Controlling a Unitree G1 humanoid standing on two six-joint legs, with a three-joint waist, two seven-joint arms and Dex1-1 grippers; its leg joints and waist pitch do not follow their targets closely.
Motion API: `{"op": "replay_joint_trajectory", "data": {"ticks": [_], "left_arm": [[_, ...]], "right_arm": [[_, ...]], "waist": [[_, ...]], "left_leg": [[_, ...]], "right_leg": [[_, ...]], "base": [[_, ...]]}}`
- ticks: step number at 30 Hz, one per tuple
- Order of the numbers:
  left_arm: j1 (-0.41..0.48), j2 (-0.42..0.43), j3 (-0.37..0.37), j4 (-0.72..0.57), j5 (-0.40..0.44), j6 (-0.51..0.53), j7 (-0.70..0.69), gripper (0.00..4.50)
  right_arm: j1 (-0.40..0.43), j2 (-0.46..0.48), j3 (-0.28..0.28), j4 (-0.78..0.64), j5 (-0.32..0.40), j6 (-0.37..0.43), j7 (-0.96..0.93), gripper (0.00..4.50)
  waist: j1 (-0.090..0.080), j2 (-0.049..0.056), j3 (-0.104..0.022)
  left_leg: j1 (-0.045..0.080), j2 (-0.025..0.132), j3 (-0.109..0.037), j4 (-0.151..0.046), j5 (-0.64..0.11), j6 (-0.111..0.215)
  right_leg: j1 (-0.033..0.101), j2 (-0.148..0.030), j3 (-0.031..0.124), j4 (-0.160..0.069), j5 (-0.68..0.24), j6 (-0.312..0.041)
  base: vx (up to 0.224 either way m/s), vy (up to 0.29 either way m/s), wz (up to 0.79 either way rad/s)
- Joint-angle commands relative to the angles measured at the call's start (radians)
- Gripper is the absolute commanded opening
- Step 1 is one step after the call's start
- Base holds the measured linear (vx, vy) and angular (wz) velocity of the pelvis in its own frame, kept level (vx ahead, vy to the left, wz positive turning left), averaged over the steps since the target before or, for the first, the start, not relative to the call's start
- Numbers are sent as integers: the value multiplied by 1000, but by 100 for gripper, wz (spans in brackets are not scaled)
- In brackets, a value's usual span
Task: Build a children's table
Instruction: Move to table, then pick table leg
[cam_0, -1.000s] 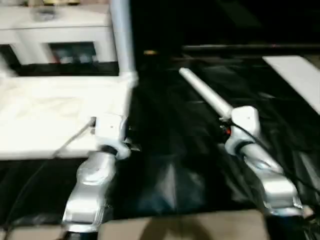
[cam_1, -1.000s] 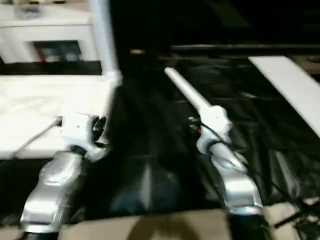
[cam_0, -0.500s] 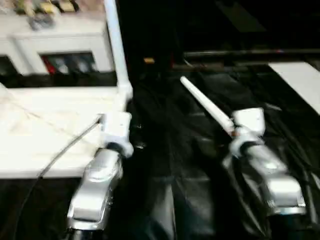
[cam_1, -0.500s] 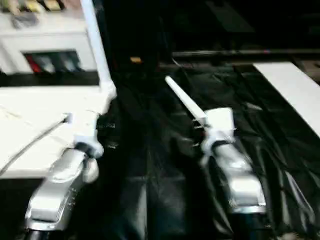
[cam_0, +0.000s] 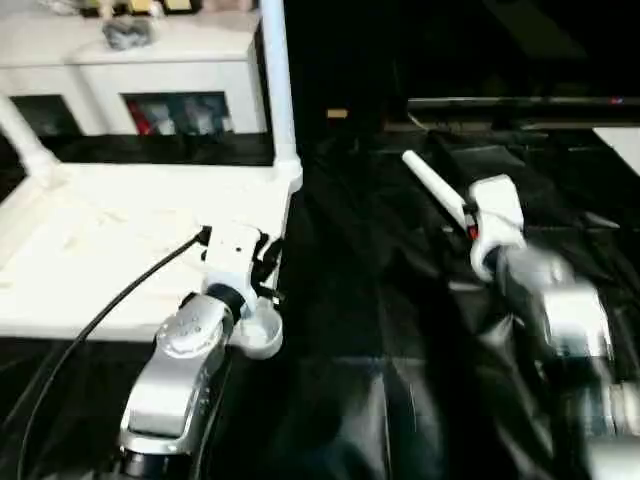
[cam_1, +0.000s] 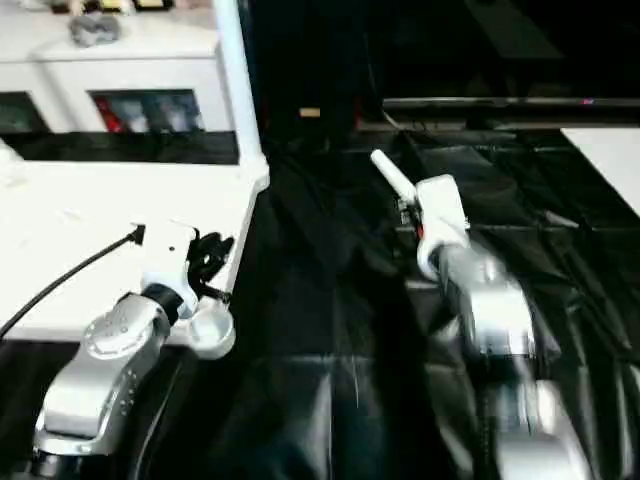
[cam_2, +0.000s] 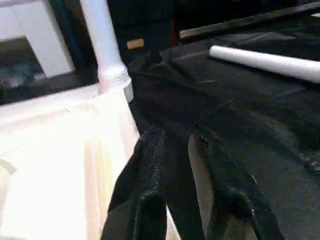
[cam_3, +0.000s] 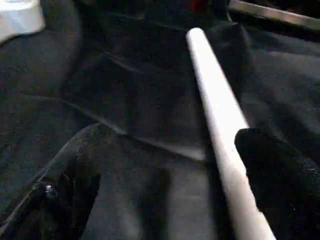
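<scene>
1. Head views: the table top (cam_0: 120, 240) lies upside down on the robot's left, two legs (cam_0: 275, 80) already standing upright in its far corner sockets. A loose leg (cam_1: 392, 180) lies on the black sheet (cam_0: 380, 330) on the robot's right, its long axis running away from the robot and slanting toward the left. The right tool (cam_1: 408, 212) sits about at its middle, so the right arm is plainly the nearer one; the left tool (cam_0: 268, 268) is at the top's right edge, well apart from that leg.

2. Left wrist view: the left tool (cam_2: 175, 175) stands narrow, its two black fingers (cam_2: 145, 175) close together at the rim of the top, gripping nothing that I can make out. The loose leg (cam_2: 265, 62) lies off to one side across the sheet.

3. Right wrist view: the right tool (cam_3: 165, 175) is spread wide. The loose leg (cam_3: 220, 120) runs lengthwise between its fingers, close beside one finger (cam_3: 275, 165). Judging from this, closing should catch it near its middle.
</scene>
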Motion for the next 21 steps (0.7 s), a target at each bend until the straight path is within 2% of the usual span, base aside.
{"op": "replay_joint_trajectory", "data": {"ticks": [1,2,3,4,6,7,8,11,12,13,14,15,17,18,19,20,21], "left_arm": [[-20,24,-11,-29,-10,22,-30,101],[-21,34,-14,-35,-10,26,-43,101],[-20,45,-16,-41,-14,32,-58,101],[-20,53,-15,-47,-36,45,-84,118],[-17,75,-28,-64,-71,76,-140,129],[-16,84,-37,-70,-79,82,-157,139],[-16,89,-43,-74,-83,84,-166,146],[-19,102,-60,-80,-76,90,-177,163],[-19,103,-61,-80,-77,91,-178,163],[-19,105,-61,-81,-80,93,-182,171],[-21,110,-63,-80,-81,94,-186,194],[-23,117,-67,-79,-86,96,-198,200],[-27,128,-74,-79,-95,108,-214,203],[-33,137,-80,-80,-103,117,-230,210],[-34,140,-82,-81,-106,118,-236,223],[-35,143,-86,-83,-106,117,-242,223],[-36,144,-88,-83,-106,116,-243,243]], "right_arm": [[-56,-14,0,119,-23,-39,6,441],[-89,-22,0,176,-27,-60,10,441],[-134,-34,2,248,-40,-85,5,441],[-173,-44,0,311,-44,-108,6,447],[-227,-63,1,403,-57,-123,-5,450],[-247,-72,7,441,-64,-132,-4,450],[-257,-76,10,464,-66,-135,4,450],[-302,-99,40,571,-100,-115,38,450],[-305,-100,39,578,-100,-113,41,450],[-310,-102,37,594,-99,-106,48,450],[-321,-104,28,624,-93,-99,63,450],[-329,-108,18,658,-88,-82,75,450],[-338,-114,11,705,-89,-64,83,450],[-343,-121,14,738,-99,-52,84,450],[-344,-123,17,746,-104,-46,84,450],[-345,-127,17,755,-106,-38,84,450],[-345,-128,16,758,-106,-36,84,450]], "waist": [[-1,-19,-44],[-1,-21,-47],[0,-25,-50],[1,-20,-53],[0,-20,-55],[-1,-25,-54],[0,-22,-54],[0,-23,-60],[1,-19,-62],[3,-21,-71],[4,-14,-71],[3,-15,-73],[7,-10,-74],[8,-11,-74],[9,-10,-70],[9,-14,-70],[10,-11,-67]], "left_leg": [[33,68,-21,-98,-266,-22],[33,68,-15,-100,-253,-21],[28,70,-12,-100,-209,-12],[29,71,-12,-98,-192,-9],[28,70,-6,-98,-198,-5],[24,68,-5,-99,-195,0],[22,69,-6,-99,-183,8],[17,68,-4,-91,-127,39],[16,68,-4,-89,-108,47],[9,67,-3,-78,-26,82],[7,67,-3,-76,-12,92],[8,66,-1,-71,-4,111],[6,69,-1,-69,-4,125],[5,69,0,-69,-6,128],[3,71,1,-71,-29,127],[4,73,2,-72,-41,124],[5,75,1,-75,-69,114]], "right_leg": [[27,-79,40,-89,-148,-254],[28,-85,40,-92,-186,-245],[28,-86,39,-92,-169,-241],[25,-84,38,-86,-153,-246],[21,-81,34,-84,-131,-256],[21,-76,33,-82,-119,-261],[21,-75,32,-79,-96,-262],[23,-73,29,-72,-15,-280],[24,-73,29,-69,11,-285],[26,-71,27,-58,124,-301],[23,-70,26,-55,145,-305],[20,-66,24,-54,173,-317],[18,-66,22,-51,178,-331],[17,-66,22,-52,177,-334],[15,-65,20,-54,149,-337],[16,-67,21,-55,135,-337],[15,-68,21,-57,97,-333]], "base": [[0,0,0],[0,0,0],[0,0,0],[0,0,0],[0,0,0],[0,0,0],[0,0,0],[0,0,0],[0,0,0],[0,0,0],[0,0,0],[0,0,0],[0,0,0],[0,0,0],[0,0,0],[0,0,0],[0,0,0]]}}
